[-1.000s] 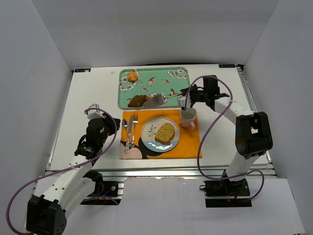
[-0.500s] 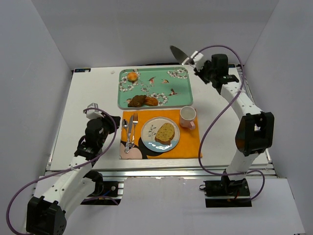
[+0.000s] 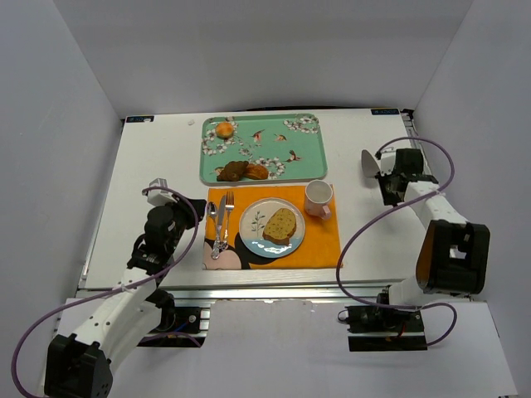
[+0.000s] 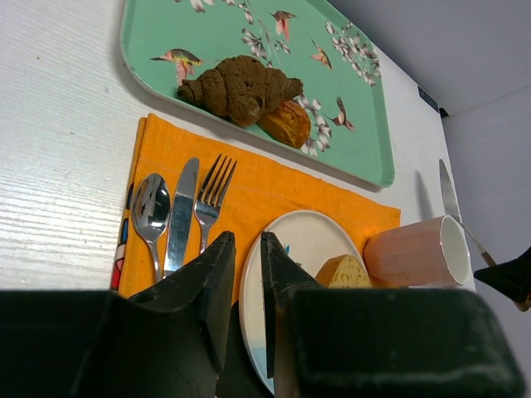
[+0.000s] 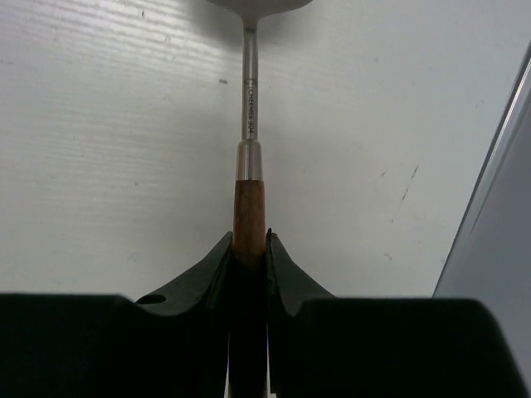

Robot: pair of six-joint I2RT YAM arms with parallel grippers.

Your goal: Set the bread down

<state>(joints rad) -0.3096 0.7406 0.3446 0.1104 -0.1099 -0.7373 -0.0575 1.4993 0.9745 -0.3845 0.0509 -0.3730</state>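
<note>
The bread (image 3: 280,225), a thick pale speckled slice with brown crust, lies on the white plate (image 3: 253,222) on the orange placemat. In the left wrist view the bread (image 4: 344,269) shows partly behind my finger, on the plate (image 4: 307,236). My right gripper (image 3: 384,168) is over bare table at the right, shut on the wooden handle (image 5: 249,207) of a metal server whose blade (image 3: 369,160) points left. My left gripper (image 3: 184,207) hovers left of the placemat, its jaws (image 4: 248,240) empty with only a narrow gap.
A green tray (image 3: 274,149) at the back holds a small orange bun (image 3: 224,129) and brown pastries (image 3: 242,171). A pink mug (image 3: 319,198) stands right of the plate. A spoon, knife and fork (image 3: 219,220) lie left of it. White walls enclose the table.
My right arm carried the server from beside the mug, up high over the back right, then down to the table's right side. The bread and left arm have not moved.
</note>
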